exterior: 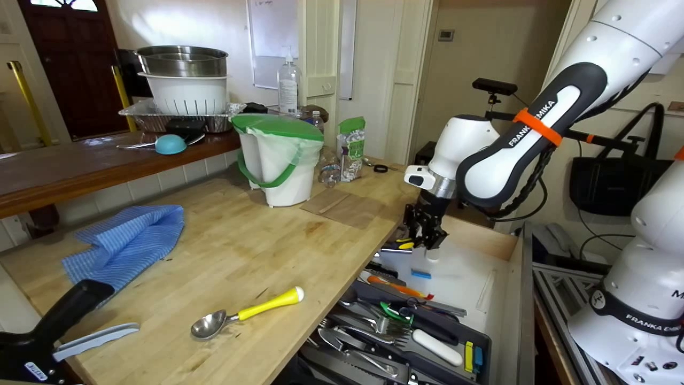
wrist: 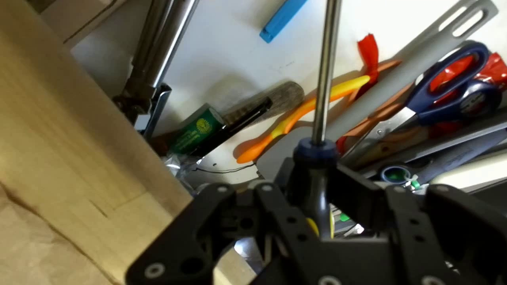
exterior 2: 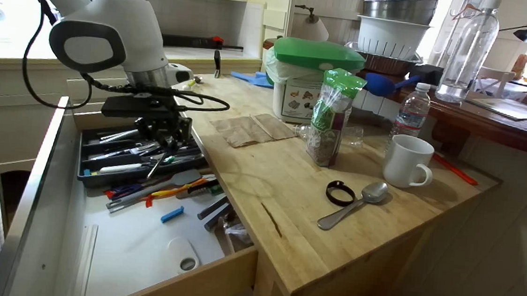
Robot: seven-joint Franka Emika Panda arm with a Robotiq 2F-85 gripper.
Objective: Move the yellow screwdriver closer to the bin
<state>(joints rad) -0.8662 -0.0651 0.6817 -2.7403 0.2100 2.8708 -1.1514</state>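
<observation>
My gripper [wrist: 313, 172] is shut on the dark, yellow-marked handle of the yellow screwdriver [wrist: 317, 188], whose metal shaft points away from the jaws. In the exterior views the gripper [exterior: 427, 239] [exterior 2: 170, 138] hangs over the open drawer, beside the counter edge. A yellow and black part of the screwdriver [exterior: 406, 244] shows at the jaws, and its shaft [exterior 2: 155, 167] slants down. Part of the handle is hidden by the fingers. The white bin [exterior: 291, 182] with a green lid and handle stands on the counter in both exterior views [exterior 2: 320, 56], apart from the gripper.
The drawer holds cutlery, scissors [wrist: 431, 99] and a blue clip [wrist: 282, 19]. A brown paper piece [exterior: 344, 207] lies in front of the bin. A green bag [exterior 2: 334, 120], a white mug [exterior 2: 406, 161], a yellow-handled scoop [exterior: 272, 303] and a blue cloth [exterior: 128, 240] are on the counter.
</observation>
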